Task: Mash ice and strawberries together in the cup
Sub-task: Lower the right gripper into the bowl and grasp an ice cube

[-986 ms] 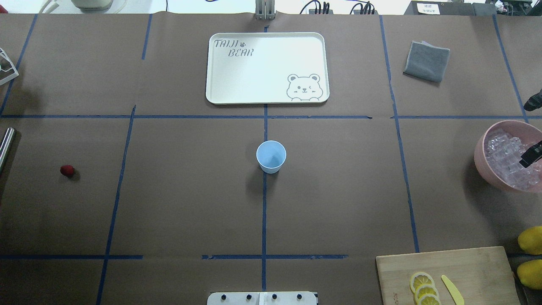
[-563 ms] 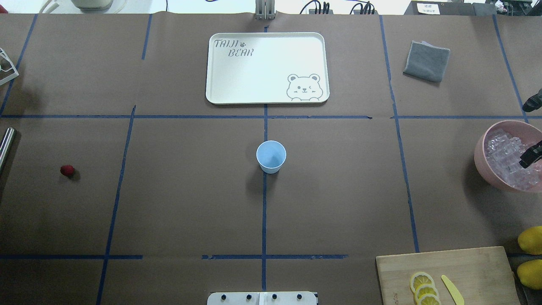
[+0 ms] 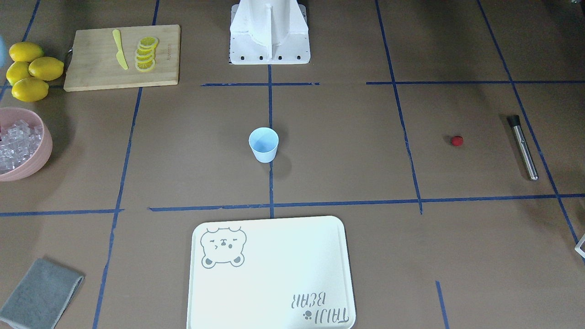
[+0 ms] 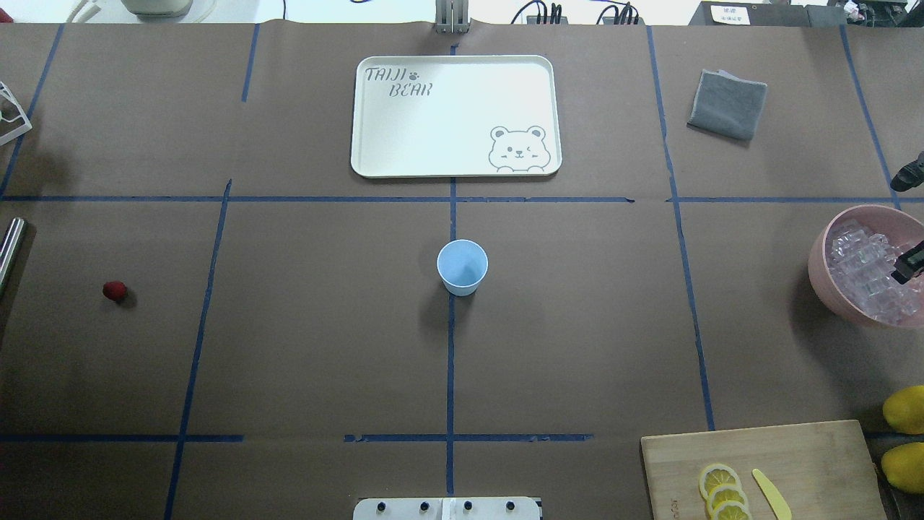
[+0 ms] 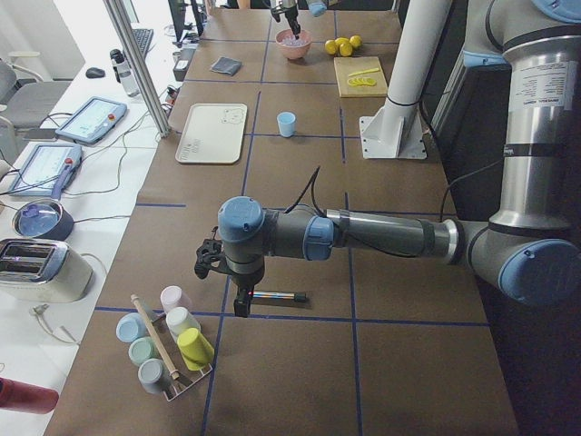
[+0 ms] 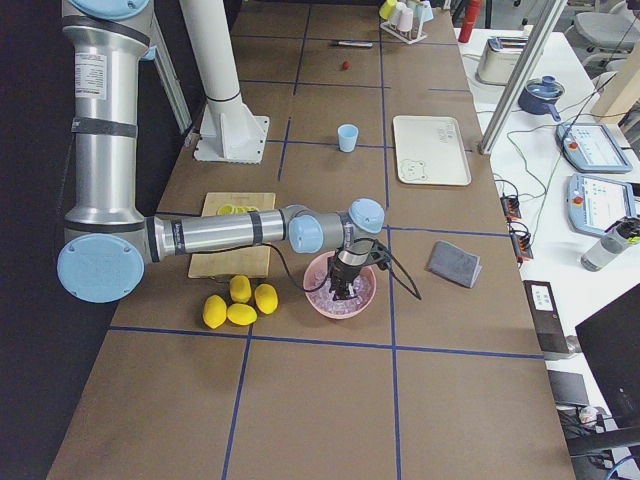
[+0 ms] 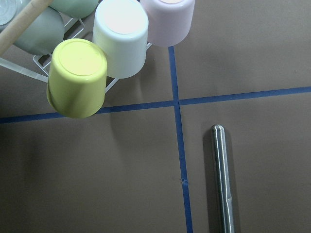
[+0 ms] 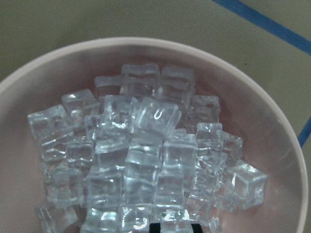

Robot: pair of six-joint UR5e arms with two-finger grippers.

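Observation:
The pale blue cup (image 4: 462, 266) stands upright and empty at the table's centre. One red strawberry (image 4: 114, 291) lies far to its left, apart from everything. The ice (image 8: 141, 155) is piled in a pink bowl (image 4: 819, 267) at the right edge. My right gripper (image 4: 911, 261) reaches down into that bowl. Only dark tips show at the bottom edge of the right wrist view; it is partly open, but I cannot tell whether it is closing. My left gripper (image 5: 241, 304) hangs over a steel rod (image 7: 222, 179) at the left end. Its state cannot be told.
A white bear tray (image 4: 455, 115) lies behind the cup and a grey cloth (image 4: 728, 103) at the back right. A cutting board (image 4: 794, 455) with lemon slices and a yellow knife sits front right, beside whole lemons (image 3: 29, 71). A rack of upturned cups (image 7: 97, 63) stands near the rod.
The dark part of my right gripper over the ice has slipped slightly toward the view's right edge. Cup and strawberry have not moved.

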